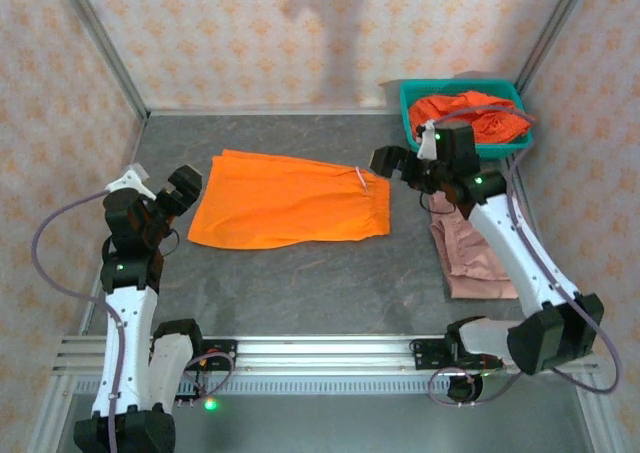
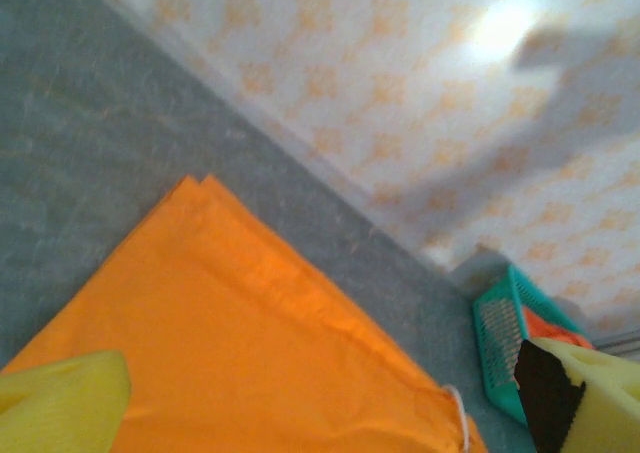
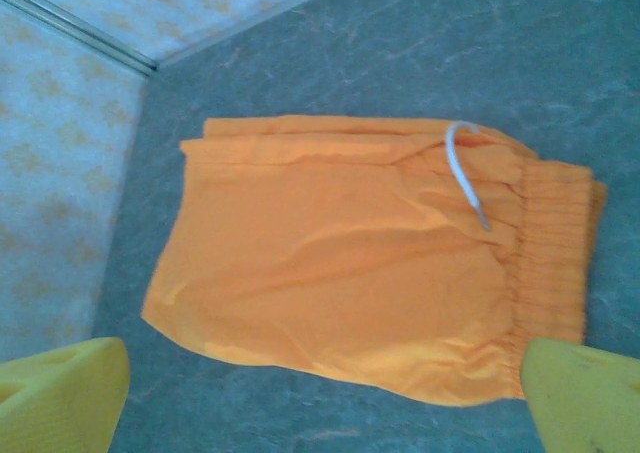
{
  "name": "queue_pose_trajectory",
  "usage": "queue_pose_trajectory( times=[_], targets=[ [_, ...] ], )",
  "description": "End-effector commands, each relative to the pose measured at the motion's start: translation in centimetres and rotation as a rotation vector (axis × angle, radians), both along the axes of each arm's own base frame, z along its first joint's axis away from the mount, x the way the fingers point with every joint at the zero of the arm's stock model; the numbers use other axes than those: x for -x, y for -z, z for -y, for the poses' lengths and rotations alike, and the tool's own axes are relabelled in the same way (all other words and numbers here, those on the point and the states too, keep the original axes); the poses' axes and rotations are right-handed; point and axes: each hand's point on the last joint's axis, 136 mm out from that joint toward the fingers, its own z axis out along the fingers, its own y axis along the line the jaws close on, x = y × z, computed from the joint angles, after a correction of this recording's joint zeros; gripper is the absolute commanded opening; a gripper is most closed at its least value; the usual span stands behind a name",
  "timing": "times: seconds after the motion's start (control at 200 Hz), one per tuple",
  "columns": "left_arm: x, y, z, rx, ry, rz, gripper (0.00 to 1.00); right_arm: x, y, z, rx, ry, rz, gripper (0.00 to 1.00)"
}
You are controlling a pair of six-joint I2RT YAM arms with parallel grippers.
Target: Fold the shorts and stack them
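One pair of bright orange shorts (image 1: 290, 213) lies flat on the table, folded in half, with its waistband and pale drawstring (image 1: 362, 177) to the right. My left gripper (image 1: 185, 191) hovers open beside the left hem. My right gripper (image 1: 392, 165) hangs open just right of the waistband. The left wrist view has the orange cloth (image 2: 250, 353) under the open gripper (image 2: 320, 408). Seen from the right wrist, the whole pair (image 3: 360, 263) and its drawstring (image 3: 465, 173) lie below the open gripper (image 3: 320, 398). Dusty pink shorts (image 1: 475, 263) lie flat under the right arm. More orange shorts (image 1: 480, 118) sit crumpled in the basket.
The teal plastic basket (image 1: 406, 108) stands at the back right corner, also in the left wrist view (image 2: 500, 343). Patterned walls close the table on three sides. Bare grey tabletop (image 1: 300, 293) stretches in front of the orange shorts, up to the metal rail (image 1: 320, 358).
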Motion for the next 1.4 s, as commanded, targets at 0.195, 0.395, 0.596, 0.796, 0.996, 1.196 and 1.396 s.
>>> queue_pose_trajectory(
  times=[0.195,0.395,0.596,0.796,0.996,1.196,1.396],
  targets=[
    [-0.7,1.7,2.6,-0.027,0.105,-0.083,1.00,-0.4,2.3,2.8,0.141,0.102,0.001,0.99],
    [-1.1,1.7,4.3,-0.050,0.160,-0.097,1.00,-0.2,4.1,5.0,0.210,0.215,-0.033,1.00],
    [-1.7,2.5,5.0,-0.044,0.185,-0.113,1.00,-0.8,8.5,4.4,0.227,0.191,-0.165,0.99],
    [-2.1,2.9,6.0,-0.049,0.223,-0.126,1.00,-3.0,14.2,2.2,0.260,0.090,-0.383,0.96],
    [-2.2,3.5,7.1,-0.049,0.268,-0.145,1.00,-5.5,17.7,0.7,0.241,0.059,-0.457,0.79],
    [-2.4,4.0,7.6,-0.051,0.290,-0.161,1.00,-6.2,20.4,0.4,0.262,0.042,-0.519,0.70],
    [-2.7,4.2,8.0,-0.051,0.304,-0.169,1.00,-6.0,22.0,0.6,0.285,0.043,-0.540,0.67]
  ],
)
